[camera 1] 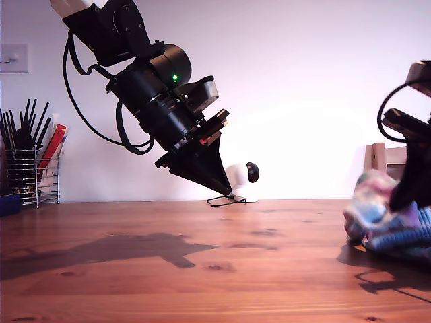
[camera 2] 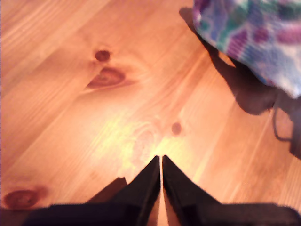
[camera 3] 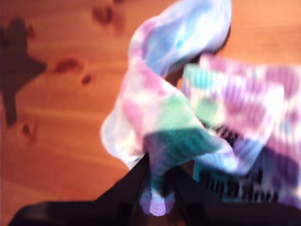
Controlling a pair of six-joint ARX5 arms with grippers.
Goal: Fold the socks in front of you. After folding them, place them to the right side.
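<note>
Where the exterior view takes in the wooden table (camera 1: 202, 262), the socks (camera 1: 377, 212) lie bunched in a soft heap at that view's right edge, with an arm's dark gripper pressed into them from above. The other arm hangs in the air toward the exterior view's left, well apart from the heap, its pointed tip clear of the table. A wire holder of utensils (camera 1: 27, 165) stands at the far left of that view.

In the first wrist view, my first gripper (camera 2: 161, 162) has its jaws pressed together with nothing between them, above bare wood; the socks (camera 2: 254, 33) show only as a patterned edge nearby.

In the second wrist view, my second gripper (camera 3: 159, 181) is clamped on a fold of the socks (camera 3: 188, 108), and the cloth drapes and bulges loosely around the jaws, black lettering showing on a ribbed cuff.

The fabric looks light, limp and stretchy, so it should sag and shift when lifted. A pinch through both layers at a cuff or a folded edge would probably hold the fold best.
</note>
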